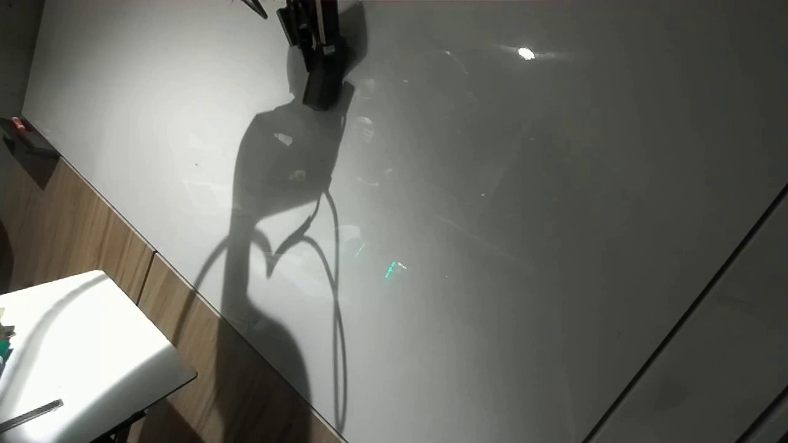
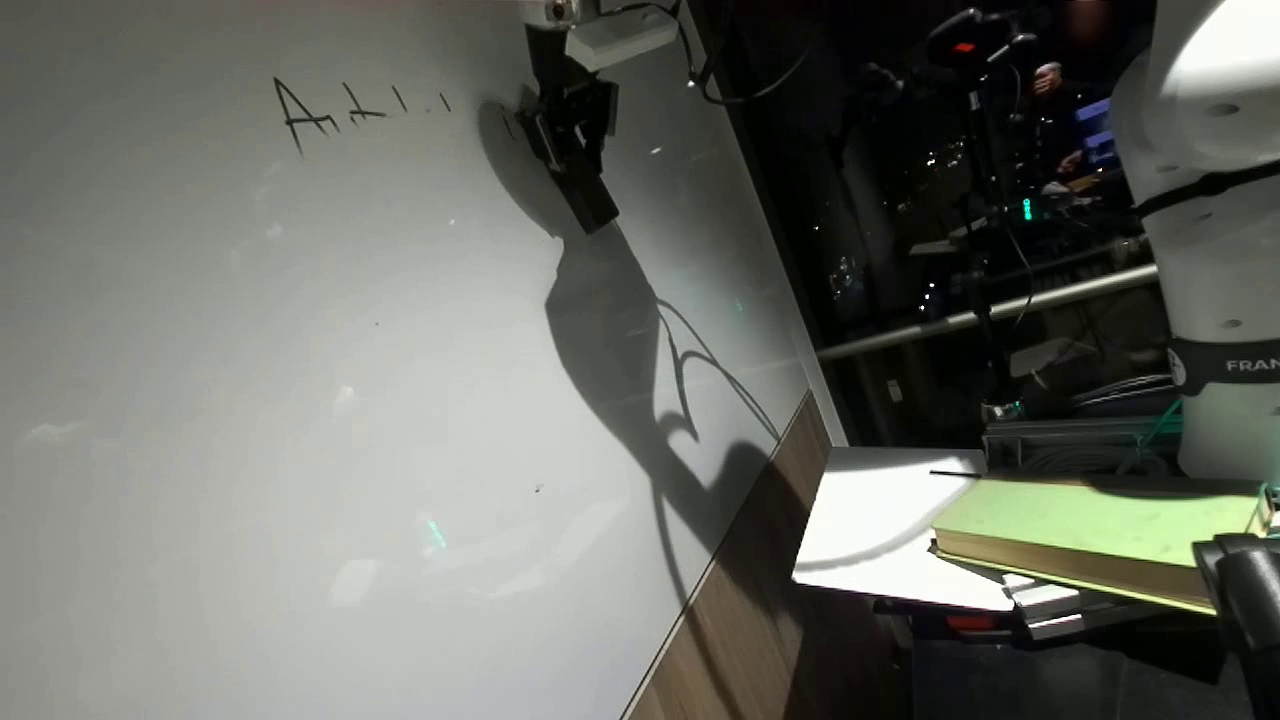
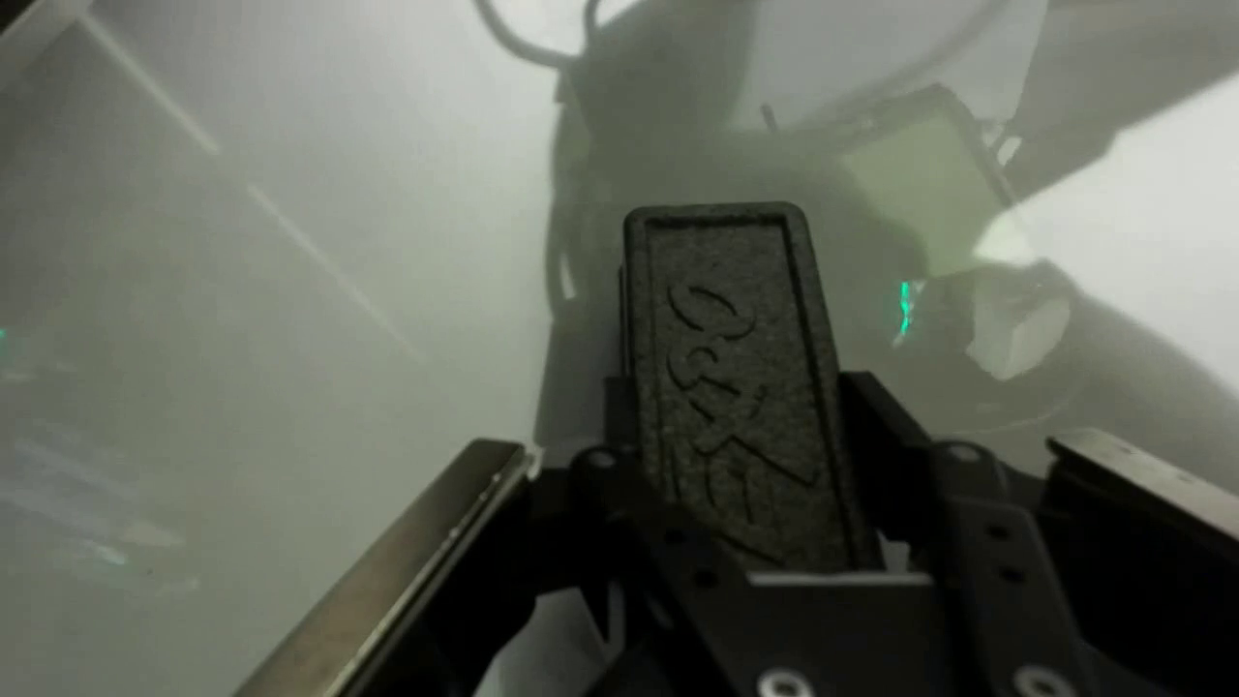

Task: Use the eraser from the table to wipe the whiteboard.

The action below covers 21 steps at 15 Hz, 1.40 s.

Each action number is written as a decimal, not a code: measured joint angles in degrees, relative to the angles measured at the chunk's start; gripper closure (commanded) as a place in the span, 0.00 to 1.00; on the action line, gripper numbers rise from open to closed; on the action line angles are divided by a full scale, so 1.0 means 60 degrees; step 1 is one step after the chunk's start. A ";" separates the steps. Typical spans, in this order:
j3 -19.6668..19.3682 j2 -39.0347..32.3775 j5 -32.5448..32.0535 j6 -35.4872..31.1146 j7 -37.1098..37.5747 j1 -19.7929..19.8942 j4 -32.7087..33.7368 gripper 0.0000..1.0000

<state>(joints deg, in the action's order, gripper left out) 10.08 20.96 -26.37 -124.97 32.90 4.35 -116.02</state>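
The eraser is a dark grey-black oblong block with carved lines on its face (image 3: 736, 339). My gripper (image 3: 740, 426) is shut on it, one finger on each long side. The eraser points out past the fingertips; it also shows in both exterior views (image 1: 323, 89) (image 2: 588, 200). The gripper (image 2: 572, 140) is close over the glossy whiteboard (image 2: 250, 350); I cannot tell if the eraser touches it. Black marker strokes (image 2: 310, 118) are on the board, to the left of the gripper in that exterior view. The white table (image 1: 92, 344) is below the board and holds no eraser.
Wood-grain panelling (image 1: 178, 295) borders the board's lower edge. A green book (image 2: 1080, 530) lies on the table. The white robot arm (image 2: 1220, 250) stands beside the table. A dark holder with a red item (image 1: 28, 138) sits at the board's edge. Shadows and reflections cross the board.
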 measured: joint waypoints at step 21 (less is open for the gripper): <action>0.0585 -0.1103 0.1445 0.2274 -0.0187 -0.0861 0.4219 0.71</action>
<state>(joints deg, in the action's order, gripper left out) 13.59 14.34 -17.70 -111.32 31.78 -0.81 -90.71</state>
